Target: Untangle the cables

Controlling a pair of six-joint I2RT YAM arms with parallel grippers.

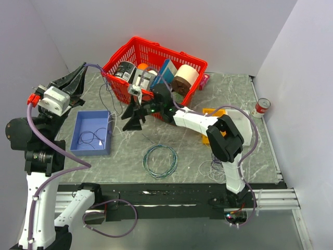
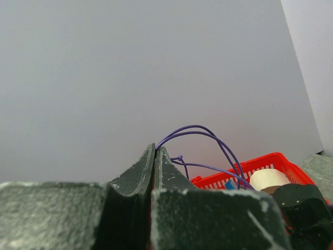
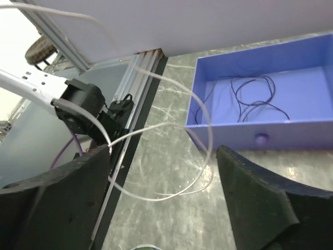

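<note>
Containers first: blue tray (image 1: 83, 121) lies at 9 o'clock on the table (image 1: 192, 151), and in it rests one thin dark cable (image 3: 250, 96) in loose loops. Red basket (image 1: 118, 56) stands at 12 o'clock. It holds a beige roll of tape (image 1: 186, 77), a blue box (image 1: 167, 70), a black cylinder (image 1: 124, 70) and more things that I cannot make out. At 3 o'clock stands a can (image 1: 263, 108) with red and white label. Its writing is too small to read, and I find no other readable word.

My left gripper (image 2: 155, 156) is pressed together, raised at 10 o'clock. It seems to pinch a purple cable (image 2: 195, 126) that arcs toward the basket. My right gripper (image 3: 164, 153) is spread wide near the table centre and holds nothing; a white cable (image 3: 210, 136) loops between its fingers. More pale cables (image 1: 212, 169) lie at 5 o'clock, near a teal-green ring (image 1: 145, 160) at 6 o'clock.
</note>
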